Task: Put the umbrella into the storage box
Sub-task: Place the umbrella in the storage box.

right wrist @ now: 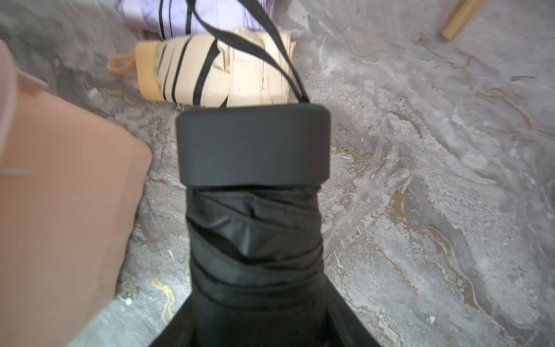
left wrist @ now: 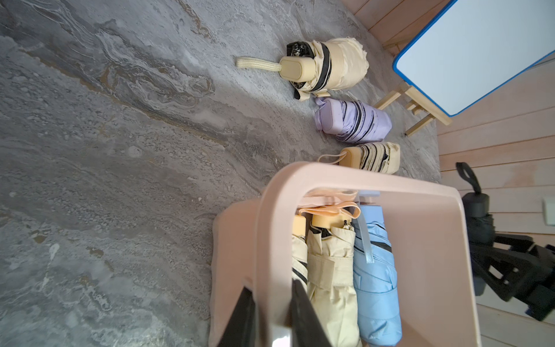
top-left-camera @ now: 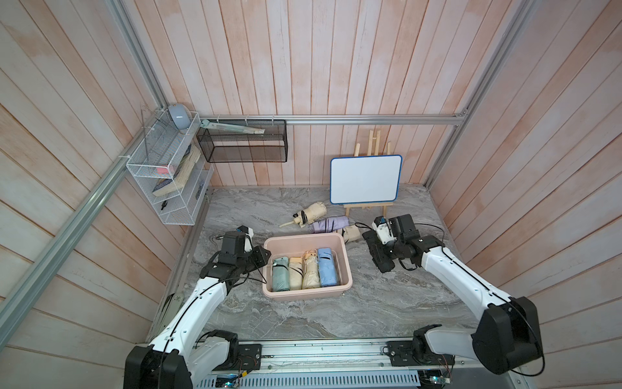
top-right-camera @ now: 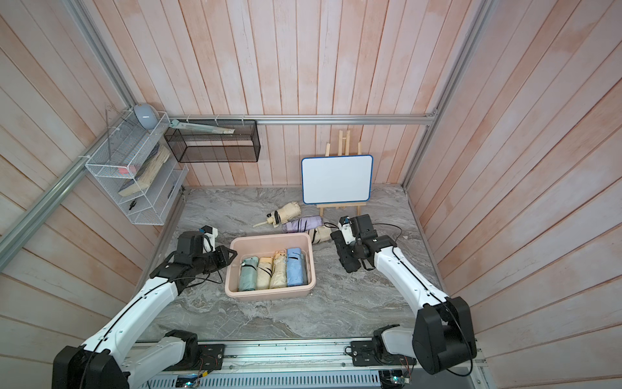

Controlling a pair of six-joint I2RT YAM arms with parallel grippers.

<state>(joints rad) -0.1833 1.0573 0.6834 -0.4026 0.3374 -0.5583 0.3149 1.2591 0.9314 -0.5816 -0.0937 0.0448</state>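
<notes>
Pale pink plank walls enclose a grey marbled tabletop, framed by aluminium rails.

Lab booth: plank walls, aluminium frame.

Umbrellas, folded: eight.
Four in storage box: mint umbrella, yellow umbrella, beige umbrella, blue umbrella.
Three on bench: cream umbrella, lilac umbrella, striped cream umbrella.
One black umbrella in right claw.
Storage box: one.
Whiteboard: one.
Easel: one.
Mesh basket: one.
Wire rack: one.
Claws: two, counting left claw.
</notes>
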